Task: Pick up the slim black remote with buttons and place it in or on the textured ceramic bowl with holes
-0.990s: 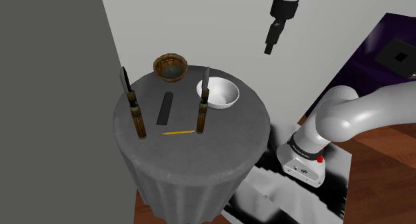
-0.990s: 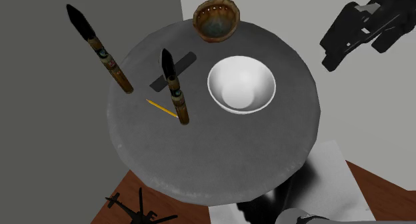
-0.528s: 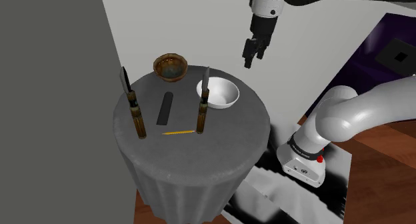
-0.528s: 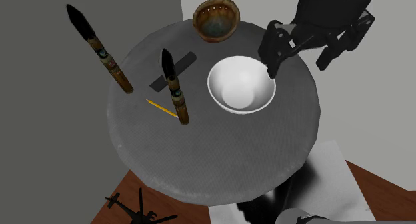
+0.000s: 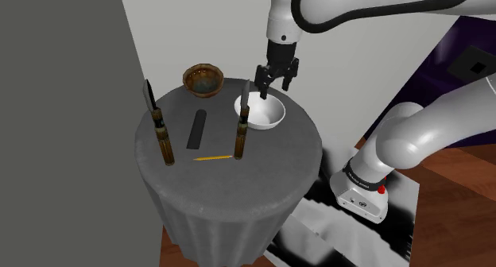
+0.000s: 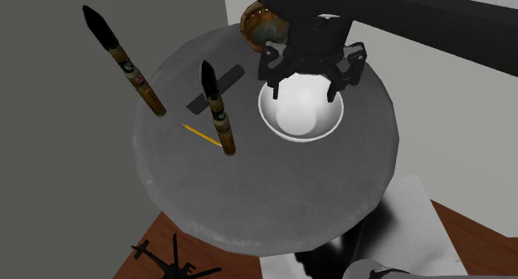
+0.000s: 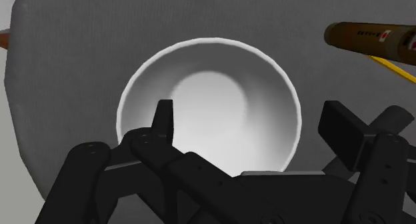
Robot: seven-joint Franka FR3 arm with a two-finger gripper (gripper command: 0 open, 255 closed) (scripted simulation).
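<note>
Reaching for the remote looked like the step in hand: the gripper (image 5: 271, 86) hung empty, fingers spread, over the white bowl (image 5: 266, 124). The remote (image 5: 196, 129) lay flat on the table (image 5: 230, 186), to the shoulder view's left of that bowl. The next move called for clearing the tall knife (image 5: 241, 130) between them. A second knife (image 5: 161, 134) stood farther left, a pencil (image 5: 212, 157) nearer, the brown bowl (image 5: 203, 67) at the far edge.

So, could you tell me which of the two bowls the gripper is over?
The plain white bowl: the open gripper hangs right above it. The brown bowl with holes near its rim sits off to one side.
</note>
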